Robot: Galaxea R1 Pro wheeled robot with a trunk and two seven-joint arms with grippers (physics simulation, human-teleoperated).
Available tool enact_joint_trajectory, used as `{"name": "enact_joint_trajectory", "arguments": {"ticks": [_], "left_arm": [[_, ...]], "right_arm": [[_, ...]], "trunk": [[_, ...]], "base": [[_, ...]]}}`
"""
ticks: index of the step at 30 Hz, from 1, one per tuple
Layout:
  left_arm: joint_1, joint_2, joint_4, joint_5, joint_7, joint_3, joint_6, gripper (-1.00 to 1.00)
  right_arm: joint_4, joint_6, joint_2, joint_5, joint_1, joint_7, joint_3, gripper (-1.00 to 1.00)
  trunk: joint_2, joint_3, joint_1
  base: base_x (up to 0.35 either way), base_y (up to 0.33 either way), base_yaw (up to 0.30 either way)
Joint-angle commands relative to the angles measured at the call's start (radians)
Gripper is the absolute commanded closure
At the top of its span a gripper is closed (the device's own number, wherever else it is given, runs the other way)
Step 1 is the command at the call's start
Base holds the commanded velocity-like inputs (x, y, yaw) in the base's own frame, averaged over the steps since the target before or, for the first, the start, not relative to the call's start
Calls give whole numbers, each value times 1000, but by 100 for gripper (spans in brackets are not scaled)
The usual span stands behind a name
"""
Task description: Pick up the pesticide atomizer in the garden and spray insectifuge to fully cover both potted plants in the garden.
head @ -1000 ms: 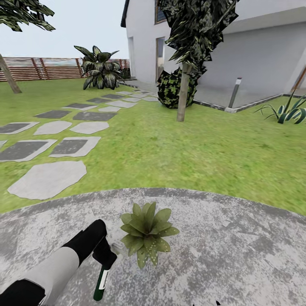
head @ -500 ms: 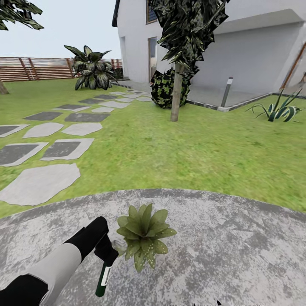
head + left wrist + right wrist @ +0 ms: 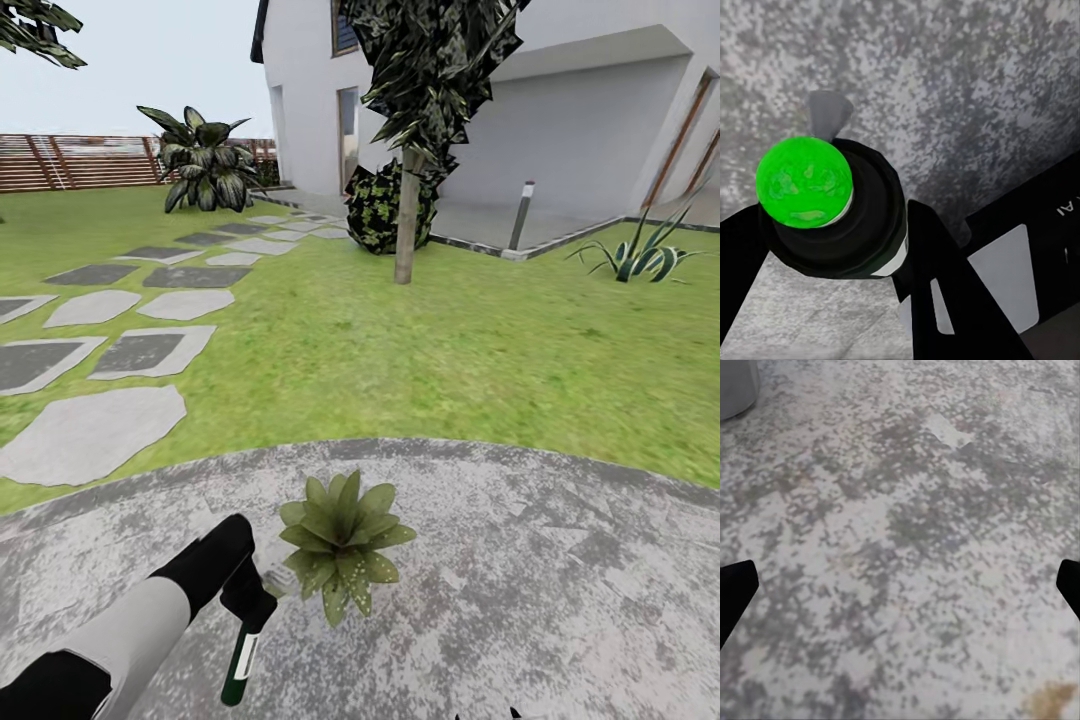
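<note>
While our head camera looks down over the garden [image 3: 420, 360], we see our left gripper [image 3: 250, 603] low on the round grey patio [image 3: 560, 600], closed around the pesticide atomizer [image 3: 240, 665]. The dark green bottle hangs from the gripper at a slight tilt, its white label band just under the black fingers and its base towards us. Its pale spray mist shoots out towards the potted plant [image 3: 343, 545], a broad rosette with pale-speckled leaves standing on the paving just beside the gripper. Beyond the patio lies green lawn with grey stepping stones [image 3: 120, 350], a thin tree trunk [image 3: 405, 220], a dark bush, a grey bollard lamp [image 3: 520, 213] by a white house [image 3: 560, 100], and a brown slat fence [image 3: 70, 162] far off. Two small dark tips at the bottom edge may be our right gripper, but we cannot say for certain.

From our left wrist camera, we look down the bottle's length: its round top glows bright green, the dark body sits pinched between the black fingers [image 3: 937, 300], and the pale spray mist fans out over the mottled paving.

From our right wrist camera, the right gripper's [image 3: 900, 585] fingertips [image 3: 735, 592] show at opposite edges, spread wide apart with nothing but speckled paving between them. A grey curved object [image 3: 736, 386] sits at one corner; we cannot tell what it is.
</note>
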Motion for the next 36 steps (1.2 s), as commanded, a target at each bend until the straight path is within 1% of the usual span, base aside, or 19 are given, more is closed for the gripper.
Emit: {"name": "enact_joint_trajectory", "arguments": {"ticks": [1, 4, 8, 10, 14, 17, 19, 20, 21, 25, 29, 36], "left_arm": [[1, 2, -2, -9, -9, -4, 0, 100], [1, 4, -2, -9, -9, -2, -1, 100], [0, 0, -3, -9, -9, 0, 2, 100], [-13, -10, -13, -6, -10, 2, 6, 100], [-22, -34, -18, -5, -10, 4, 9, 100], [-45, -38, -13, -4, -10, 8, 10, 100], [-45, -36, -8, -4, -10, 8, 9, 100], [-39, -31, -5, -4, -10, 9, 8, 100], [-35, -16, -3, -4, -10, 11, 5, 100], [-33, 5, -1, -6, -9, 9, 1, 100], [-32, 6, -1, -8, -7, 8, 0, 100], [-32, 1, -2, -9, -6, 10, 1, 100]], "right_arm": [[0, -1, 0, 10, 0, -9, -2, -100], [1, -1, 0, 10, 0, -9, -2, -100], [1, -1, 0, 10, 0, -9, -2, -100], [0, -1, 0, 10, 0, -9, -2, -100], [1, -1, 0, 10, 0, -9, -2, -100], [0, -1, 0, 10, 0, -9, -2, -100], [0, -1, 0, 10, 0, -9, -2, -100], [1, -1, 0, 10, 0, -10, -2, -100], [0, -1, 0, 10, 0, -10, -2, -100], [0, -1, 0, 10, 0, -10, -2, -100], [0, -1, 0, 10, 0, -9, -2, -100], [1, -1, 0, 10, 0, -10, -2, -100]], "trunk": [[0, -1, 0], [0, -1, 0], [0, -1, 0], [0, -1, 0], [0, -1, 0], [0, -1, 0], [0, -1, 0], [0, -1, 0], [0, -1, 0], [0, -1, 0], [0, -1, 0], [0, -1, 0]], "base": [[-1, 6, 0], [0, 2, 0], [0, 0, 0], [0, 0, 0], [0, 0, 0], [0, 0, 0], [0, 0, 0], [0, 0, 0], [0, 0, 0], [0, 0, 0], [-109, 79, -44], [-69, 275, -259]]}}
